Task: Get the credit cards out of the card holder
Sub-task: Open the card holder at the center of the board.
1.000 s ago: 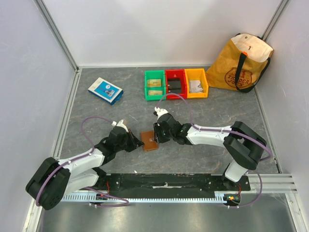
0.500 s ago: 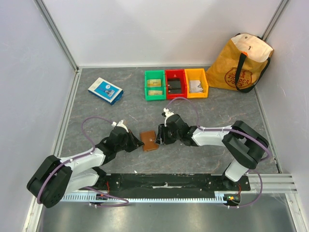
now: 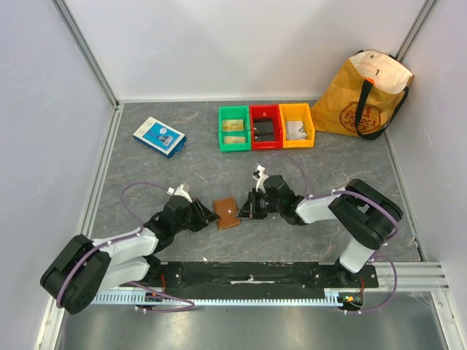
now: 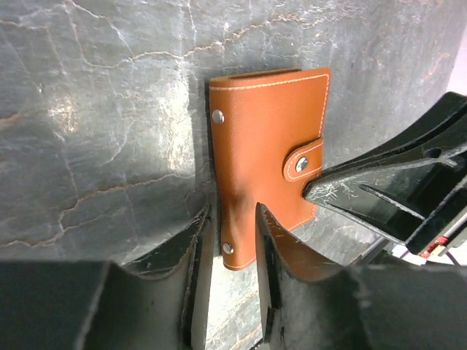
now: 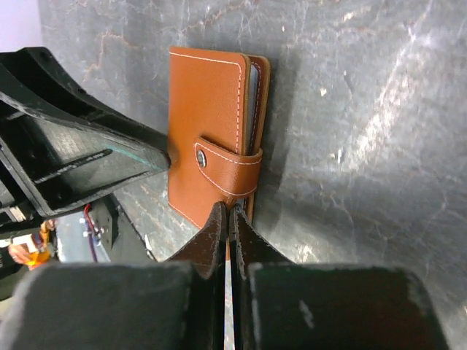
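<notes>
The card holder (image 3: pixel 227 212) is a brown leather wallet lying closed on the grey table, its snap strap (image 5: pixel 225 168) fastened. The credit cards are hidden inside it; only pale inner edges (image 5: pixel 250 109) show between the covers. My left gripper (image 3: pixel 210 216) sits at the holder's left edge. In the left wrist view its jaws stand slightly apart astride the holder's near corner (image 4: pixel 235 251). My right gripper (image 3: pixel 245 211) is shut, with its tips against the holder's edge just below the strap (image 5: pixel 230 213). I cannot tell whether they pinch any leather.
Green (image 3: pixel 234 128), red (image 3: pixel 265 126) and yellow (image 3: pixel 297 125) bins stand in a row at the back; tan flat pieces lie in the green one. A blue-and-white box (image 3: pixel 159 136) lies back left. A yellow tote bag (image 3: pixel 363 95) leans in the back right corner.
My right gripper has drawn back to the holder's right side, dropped low, and gone from open to shut. The left jaws have parted a little. The holder stays closed.
</notes>
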